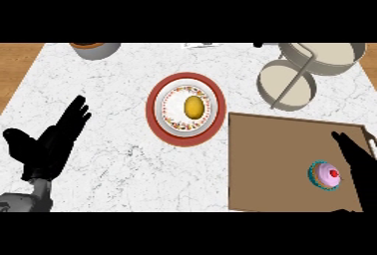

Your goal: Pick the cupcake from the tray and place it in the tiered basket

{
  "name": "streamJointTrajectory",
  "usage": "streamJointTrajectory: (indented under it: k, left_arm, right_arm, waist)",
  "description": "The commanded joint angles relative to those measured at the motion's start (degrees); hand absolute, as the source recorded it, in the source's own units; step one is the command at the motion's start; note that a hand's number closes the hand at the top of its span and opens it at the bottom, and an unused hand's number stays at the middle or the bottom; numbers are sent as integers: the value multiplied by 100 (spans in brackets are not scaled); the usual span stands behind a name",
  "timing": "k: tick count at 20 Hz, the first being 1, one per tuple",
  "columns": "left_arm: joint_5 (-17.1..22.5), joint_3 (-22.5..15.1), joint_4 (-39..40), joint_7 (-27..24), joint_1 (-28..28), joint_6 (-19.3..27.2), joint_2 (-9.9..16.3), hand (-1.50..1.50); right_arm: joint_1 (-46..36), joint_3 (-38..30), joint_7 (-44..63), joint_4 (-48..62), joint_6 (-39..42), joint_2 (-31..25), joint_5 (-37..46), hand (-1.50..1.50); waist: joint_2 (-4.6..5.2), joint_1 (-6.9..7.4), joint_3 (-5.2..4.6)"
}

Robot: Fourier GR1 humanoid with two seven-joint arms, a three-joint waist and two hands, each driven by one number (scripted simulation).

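Right hand released, fingers straight, just beside cupcake on tray. Cupcake likely light, frosting soft — take it by the wrapper sides, low. Left hand resting open over counter.

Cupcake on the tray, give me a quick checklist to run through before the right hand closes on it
1. Cupcake on the tray, upright: ok.
2. Right hand beside the cupcake: ok, it shows just right of it.
3. Right hand's fingers straight, not curled round the cupcake: ok.
4. Contact between hand and cupcake: cannot tell from this view.
5. Tiered basket beyond the tray, tiers holding nothing visible: ok.
6. Left hand open, resting at the counter's left, far from the tray: ok.
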Motion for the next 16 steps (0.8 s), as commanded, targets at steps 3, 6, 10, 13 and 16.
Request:
streamJointTrajectory:
  k: [3,6,10,13,16]
  left_arm:
    - [81,259,-148,448,-229,-176,67,0]
    - [-45,379,-142,119,146,-335,11,0]
    - [-269,408,-14,6,81,-387,-277,0]
    - [-263,610,402,-234,57,-659,-283,0]
    - [-575,509,64,127,47,-431,-518,0]
  right_arm:
    - [65,26,-26,922,-1,436,450,-150]
    - [6,233,-184,1345,-183,875,984,-150]
    - [196,42,-355,1392,-193,1015,1410,-150]
    - [12,-198,-877,1979,-377,1073,1589,-150]
    - [-13,-345,-906,1909,-203,1203,1827,-150]
  waist:
    - [-4,-23,10]
    - [-6,-5,9]
    - [-8,-36,8]
    - [-3,-37,7]
    - [-7,-40,8]
